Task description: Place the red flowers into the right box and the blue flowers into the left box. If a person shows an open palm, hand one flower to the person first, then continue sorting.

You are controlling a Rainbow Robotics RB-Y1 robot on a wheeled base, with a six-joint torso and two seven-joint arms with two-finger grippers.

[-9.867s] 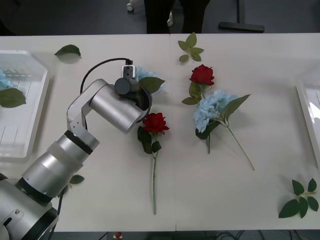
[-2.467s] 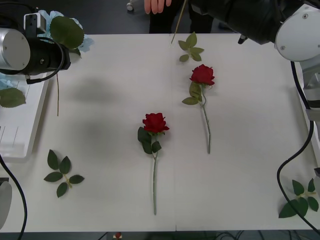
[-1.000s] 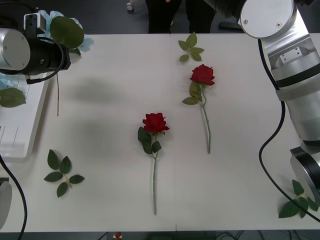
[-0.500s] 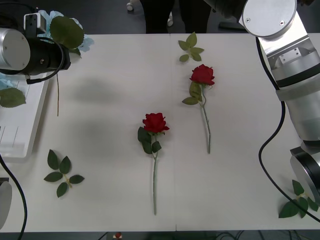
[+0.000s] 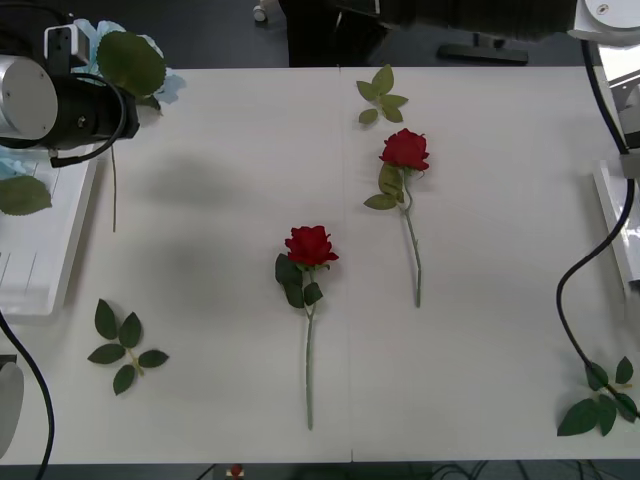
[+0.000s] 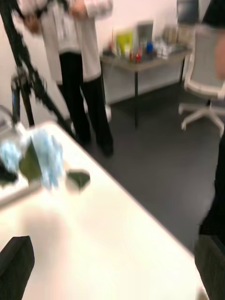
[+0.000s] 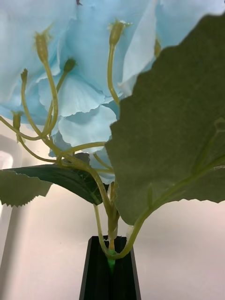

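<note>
The right box (image 5: pixel 618 225) is cut off by the edge; the right wrist view is blurred.

2 red roses (image 5: pixel 311 245) (image 5: pixel 404 149), 2 blue hydrangeas (image 5: pixel 105 45), 3 loose leaf sprigs (image 5: pixel 124 346) (image 5: pixel 380 95) (image 5: pixel 602 396), 2 white trays (image 5: pixel 40 250) (image 5: pixel 622 230).

We see a matt, cloth-like blue flower (image 7: pixel 89 89) with a veined fabric leaf above the smooth black left gripper (image 7: pixel 110 267). The arm housing (image 5: pixel 25 100) behind it is satin metal. The table (image 5: pixel 220 330) is smooth, matt white.
</note>
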